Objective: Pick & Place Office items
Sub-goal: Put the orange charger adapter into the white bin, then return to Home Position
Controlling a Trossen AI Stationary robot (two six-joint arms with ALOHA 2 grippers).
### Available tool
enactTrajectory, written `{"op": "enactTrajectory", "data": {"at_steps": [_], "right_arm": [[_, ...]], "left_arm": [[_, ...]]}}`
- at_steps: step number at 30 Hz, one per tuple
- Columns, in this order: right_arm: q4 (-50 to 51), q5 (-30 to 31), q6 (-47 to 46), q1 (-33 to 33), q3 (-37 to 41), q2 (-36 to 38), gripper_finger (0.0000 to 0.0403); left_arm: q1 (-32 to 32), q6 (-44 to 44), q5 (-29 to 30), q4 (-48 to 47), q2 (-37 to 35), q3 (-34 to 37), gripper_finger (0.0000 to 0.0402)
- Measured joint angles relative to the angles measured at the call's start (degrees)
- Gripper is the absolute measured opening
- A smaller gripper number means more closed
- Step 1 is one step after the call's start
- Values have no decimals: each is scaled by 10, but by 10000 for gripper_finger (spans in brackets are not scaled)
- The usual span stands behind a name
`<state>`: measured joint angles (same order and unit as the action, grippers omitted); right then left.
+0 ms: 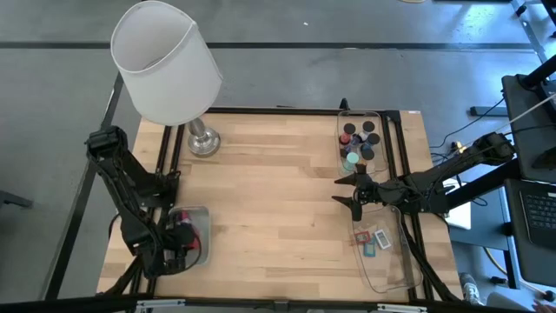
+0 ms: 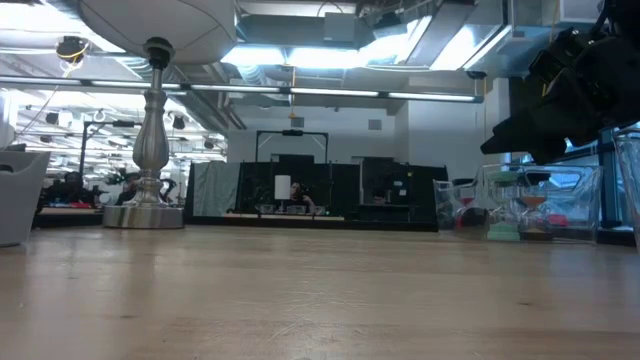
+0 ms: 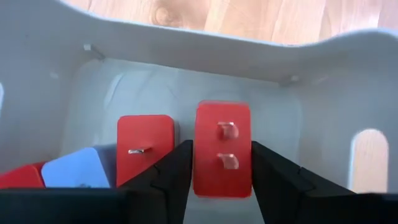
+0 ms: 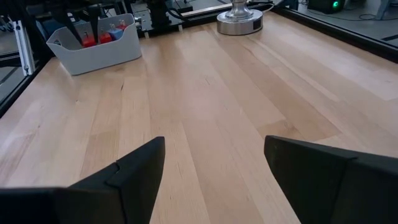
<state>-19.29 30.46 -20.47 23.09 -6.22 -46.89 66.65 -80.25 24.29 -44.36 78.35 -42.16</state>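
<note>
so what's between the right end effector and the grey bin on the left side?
Bare wood only. In the right wrist view, the tabletop runs uninterrupted from the right end effector to the grey bin.

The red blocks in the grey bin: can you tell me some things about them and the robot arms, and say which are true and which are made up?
1. The left gripper is down inside the frosted grey plastic bin. True.
2. A red rectangular block sits between the left gripper's dark fingers. True.
3. The right gripper holds a teal cylinder. False: its fingers are open and empty above the bare wooden table.
4. The white-shaded lamp stands by the right arm. False: it stands at the far left corner, on the left arm's side.
5. A light blue flat piece lies in the bin with the red blocks. True.
</note>
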Motion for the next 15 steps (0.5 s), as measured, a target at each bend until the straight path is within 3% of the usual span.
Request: {"op": "enactTrajectory", "data": {"at_steps": [8,15], "right_arm": [[0,0,1,0,0,0,279],[0,0,1,0,0,0,279]], "left_arm": [[0,-33,-3,11,-1,-1,168],[-11,64,4,-5,-2,-61,178]]}}
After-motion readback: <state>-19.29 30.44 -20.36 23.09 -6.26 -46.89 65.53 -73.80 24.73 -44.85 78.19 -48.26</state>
